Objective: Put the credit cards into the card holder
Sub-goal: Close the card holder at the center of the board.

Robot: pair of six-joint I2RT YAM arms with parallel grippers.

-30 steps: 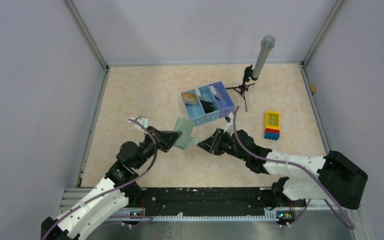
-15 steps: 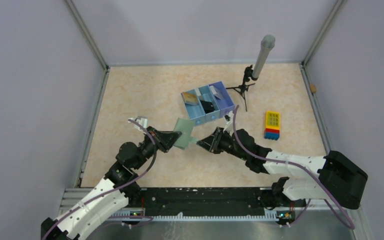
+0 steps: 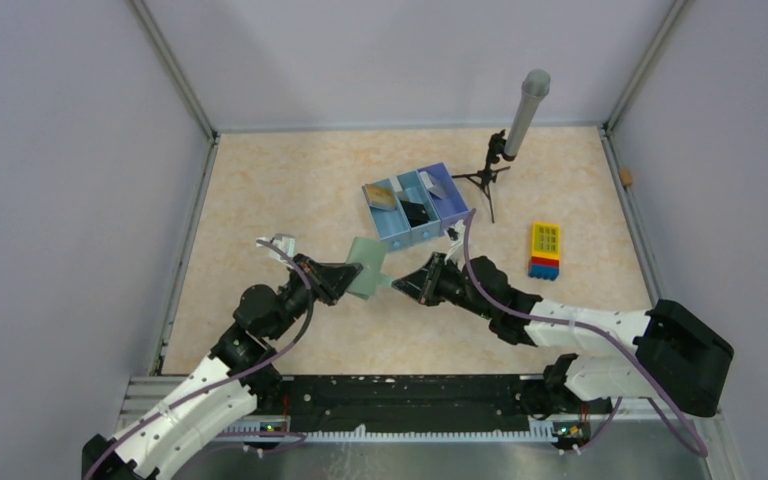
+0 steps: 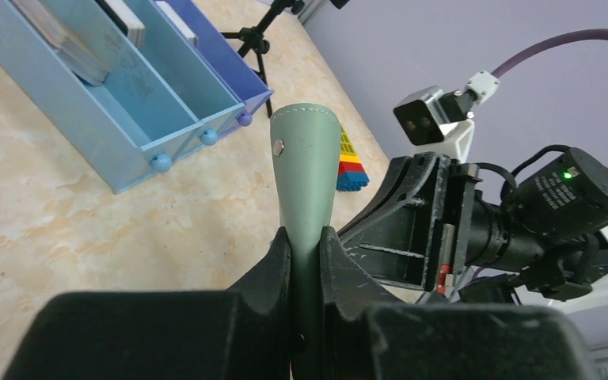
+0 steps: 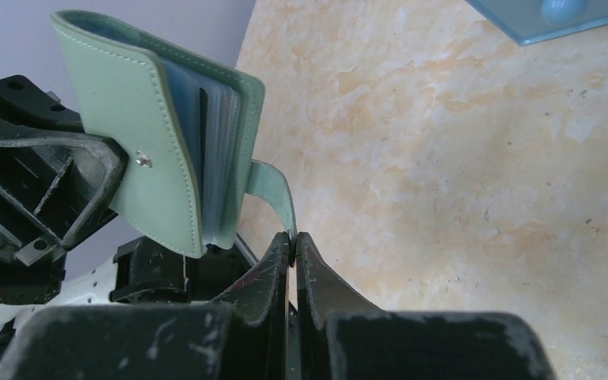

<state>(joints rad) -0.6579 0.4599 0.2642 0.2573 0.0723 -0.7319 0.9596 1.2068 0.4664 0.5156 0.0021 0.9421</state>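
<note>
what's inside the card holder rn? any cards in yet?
The card holder is barely ajar: light blue lining and clear sleeve edges show in the gap. The covers hide whether any card sits inside.

card holder [image 3: 365, 266] sat near the middle of the table [image 3: 280, 190], left gripper [image 3: 350, 276] clamped on its left edge, right gripper [image 3: 400, 284] pinched its strap [image 5: 273, 190] from the right, three-compartment tray [image 3: 412, 238] lay just behind, cards [image 3: 381, 197] in it, tripod [image 3: 483, 180] stood right of the tray, brick stack [image 3: 545, 250] lay nearer, further right
</note>
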